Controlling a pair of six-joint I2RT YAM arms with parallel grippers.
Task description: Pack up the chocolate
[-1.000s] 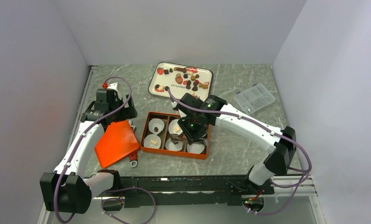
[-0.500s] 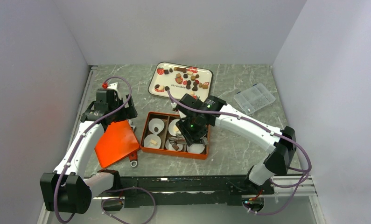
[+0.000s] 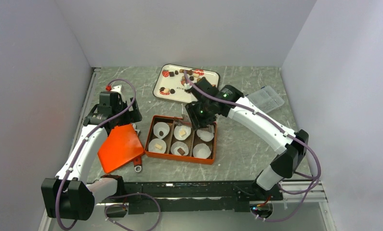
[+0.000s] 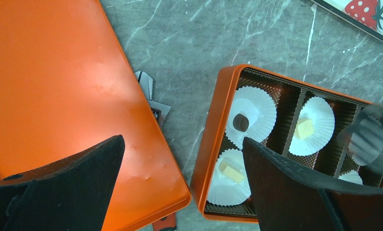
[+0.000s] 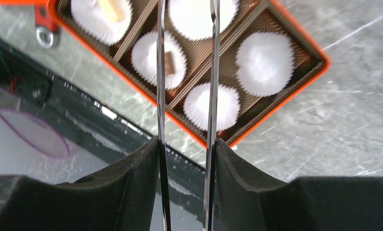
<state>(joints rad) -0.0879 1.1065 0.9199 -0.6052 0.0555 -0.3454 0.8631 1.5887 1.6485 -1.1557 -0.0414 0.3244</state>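
Clearly, saw four chocolates [image 4: 241, 122] sitting in paper cups [image 5: 265, 62] inside the orange box [image 4: 212, 139], more on the white tray [image 3: 166, 83] beyond it. Held the right gripper [image 5: 186, 29] above the box's far side, narrowly parted, with metal tongs in it; the left gripper [image 4: 182, 142] left of the box, gaping, empty.

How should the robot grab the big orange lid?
By its thin rim nearest the orange box, coming from above: the orange lid lies nearly flat and looks too wide to span. A tool under that edge perhaps lifts it enough for the left end effector to pinch.
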